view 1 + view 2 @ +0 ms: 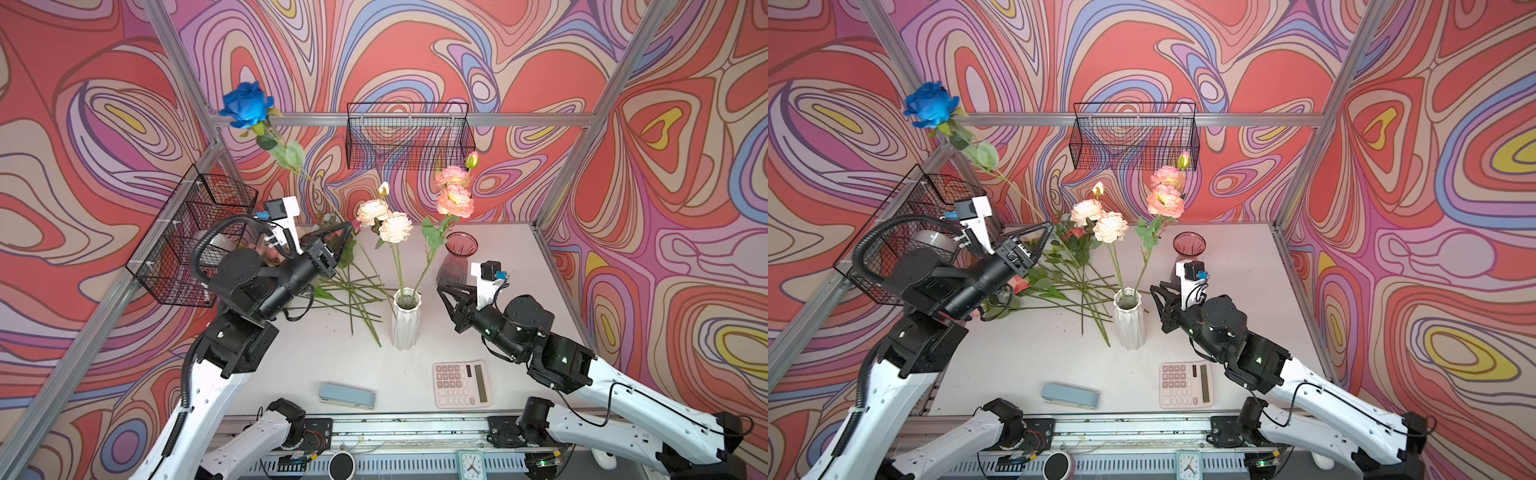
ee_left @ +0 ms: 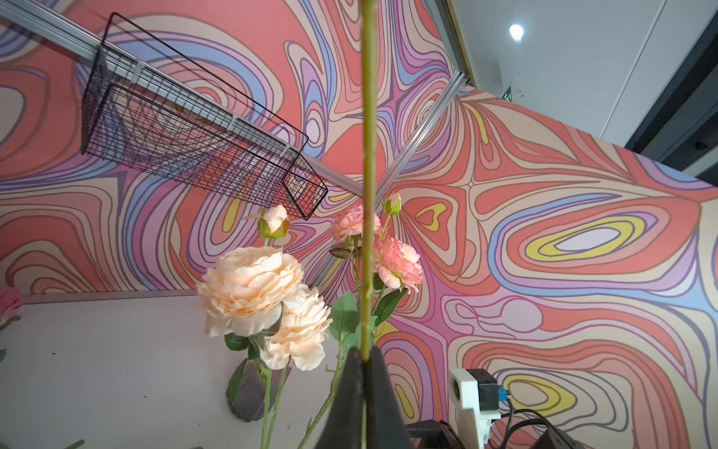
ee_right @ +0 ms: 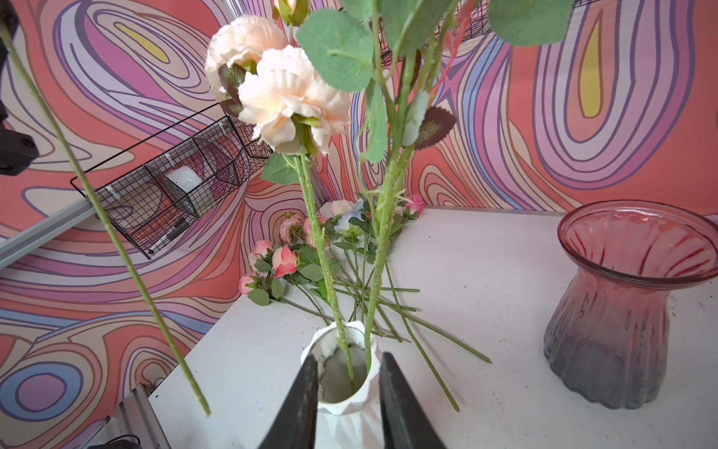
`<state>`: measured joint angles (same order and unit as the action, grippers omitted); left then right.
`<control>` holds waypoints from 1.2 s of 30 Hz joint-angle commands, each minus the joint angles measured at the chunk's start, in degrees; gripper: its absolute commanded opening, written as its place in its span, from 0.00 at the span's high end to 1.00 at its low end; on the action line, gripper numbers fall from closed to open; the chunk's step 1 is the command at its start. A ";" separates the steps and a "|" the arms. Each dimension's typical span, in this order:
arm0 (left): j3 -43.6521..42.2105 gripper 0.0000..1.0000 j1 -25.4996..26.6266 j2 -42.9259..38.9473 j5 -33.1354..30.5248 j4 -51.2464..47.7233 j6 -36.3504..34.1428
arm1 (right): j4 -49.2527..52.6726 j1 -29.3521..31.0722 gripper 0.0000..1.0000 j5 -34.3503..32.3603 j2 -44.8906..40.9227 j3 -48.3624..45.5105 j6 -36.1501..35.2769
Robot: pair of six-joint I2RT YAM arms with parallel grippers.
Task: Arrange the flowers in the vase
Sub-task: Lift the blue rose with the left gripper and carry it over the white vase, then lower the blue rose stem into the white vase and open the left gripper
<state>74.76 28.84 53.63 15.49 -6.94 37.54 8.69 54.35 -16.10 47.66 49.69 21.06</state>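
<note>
A white ribbed vase [image 1: 406,322] [image 1: 1129,322] [image 3: 342,392] stands mid-table holding a cream-headed stem [image 1: 390,222] and a pink-peach one [image 1: 455,199]. My left gripper [image 1: 352,225] [image 1: 1050,226] [image 2: 364,352] is shut on the long stem of a deep blue rose [image 1: 248,104] [image 1: 932,104], held high and slanted, left of the vase. The stem's lower end [image 3: 202,404] hangs free. More flowers [image 1: 332,278] [image 3: 295,248] lie piled on the table under that arm. My right gripper [image 1: 441,287] [image 3: 347,355] is open just right of the vase rim, holding nothing.
A pink glass vase [image 1: 459,257] [image 3: 621,311] stands behind the right gripper. A calculator [image 1: 462,383] and a blue-grey case [image 1: 347,395] lie near the front edge. Wire baskets hang on the back wall [image 1: 409,137] and the left wall [image 1: 191,241].
</note>
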 commanded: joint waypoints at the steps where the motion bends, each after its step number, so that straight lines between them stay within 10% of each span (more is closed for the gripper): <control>1: 1.01 1.00 2.99 0.84 -5.38 6.09 -5.71 | 1.18 0.19 0.73 -0.87 -1.29 1.39 0.00; 25: -11.74 1.00 15.63 7.16 -19.85 11.93 -17.79 | 0.46 0.23 0.74 0.45 -2.83 -0.77 0.28; 36: -15.12 0.50 17.46 1.78 -19.75 5.25 -13.11 | -0.47 0.19 0.55 0.93 -2.48 -2.19 1.17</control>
<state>60.45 45.69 58.11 -4.12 0.25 22.72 9.02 54.35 -15.53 45.45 48.34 21.93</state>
